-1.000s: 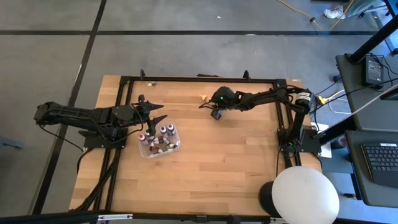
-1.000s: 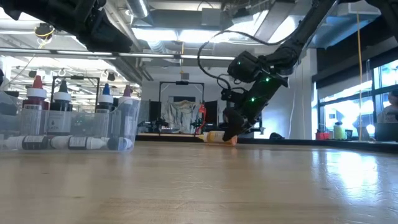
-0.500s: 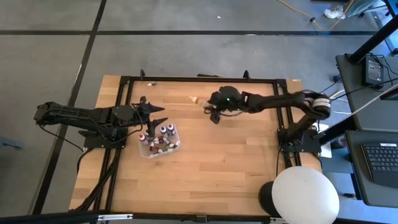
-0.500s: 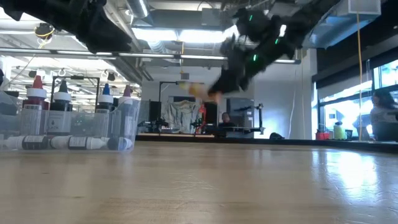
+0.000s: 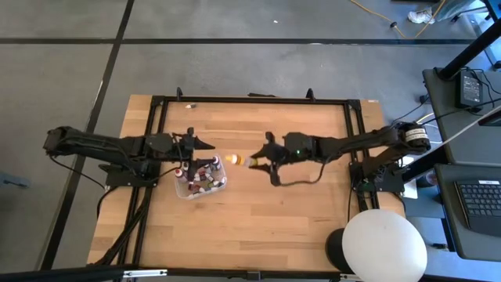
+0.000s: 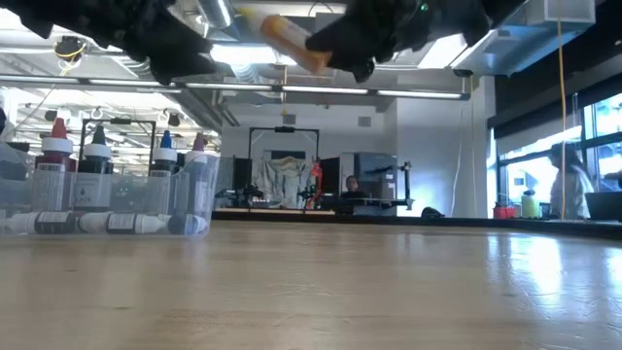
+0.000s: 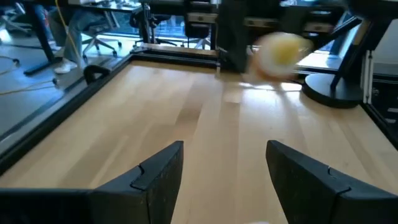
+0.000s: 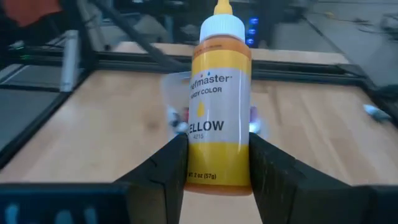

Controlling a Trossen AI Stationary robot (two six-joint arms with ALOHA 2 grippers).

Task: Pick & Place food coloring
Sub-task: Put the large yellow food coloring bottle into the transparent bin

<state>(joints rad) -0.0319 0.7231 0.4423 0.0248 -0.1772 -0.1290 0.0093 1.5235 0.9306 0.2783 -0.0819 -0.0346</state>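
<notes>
A yellow food coloring bottle with a white cap hangs in the air mid-table, right of a clear tray. My right gripper is shut on it. The tray rests on the wood and holds several small food coloring bottles, some upright with red, blue or white caps and some lying flat. My left gripper is open with nothing in it. It hovers above the tray's far edge and faces the yellow bottle. My right gripper pinches the yellow bottle's lower body, near its base, between its two fingers. The fingers come about level from the table's right and lie along the bottle. The cap end sticks out past them toward the tray. The bottle is lifted clear of the table.
A black metal frame runs around the wooden table top. A small white item lies at the far left corner. A white round lamp head sits at the near right. Bare wood stretches across the near half of the table.
My right gripper has risen from the far side of the table with the yellow bottle. It swung toward the near edge and the tray and tipped from pointing down to nearly level. The bottle, earlier lying on the wood, is now lifted clear.
</notes>
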